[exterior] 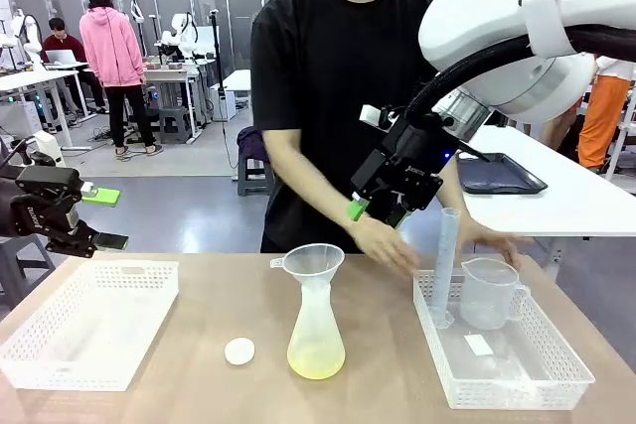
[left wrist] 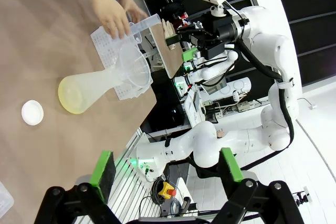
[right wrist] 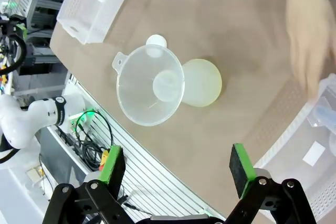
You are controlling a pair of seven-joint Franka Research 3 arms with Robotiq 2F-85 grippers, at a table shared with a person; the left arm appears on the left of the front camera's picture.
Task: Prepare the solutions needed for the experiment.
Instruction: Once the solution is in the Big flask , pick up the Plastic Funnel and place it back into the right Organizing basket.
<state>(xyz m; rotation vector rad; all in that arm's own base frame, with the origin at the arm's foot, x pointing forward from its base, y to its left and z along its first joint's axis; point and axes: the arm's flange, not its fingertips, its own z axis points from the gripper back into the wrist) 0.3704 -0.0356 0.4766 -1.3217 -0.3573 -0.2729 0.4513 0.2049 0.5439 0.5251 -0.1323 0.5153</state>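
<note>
Black, green-padded left gripper (exterior: 104,218): fingers apart, empty, beyond desk's left edge | pale yellow solutions (exterior: 316,356): shallow layer in frosted conical flask (exterior: 314,313) with clear plastic funnel (exterior: 313,263) on its neck, mid-desk by near edge | right gripper (exterior: 376,213): fingers apart, empty, over desk on the near side of person's hand (exterior: 383,243) | risk: a descent could strike that hand or knock the loose funnel, tipping the flask.

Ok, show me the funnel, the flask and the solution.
funnel (exterior: 312,267): front view, on its cone wall.
flask (exterior: 316,320): front view, on the frosted body, mid-height.
solution (exterior: 316,364): front view, on the yellow layer at the bottom.
</note>
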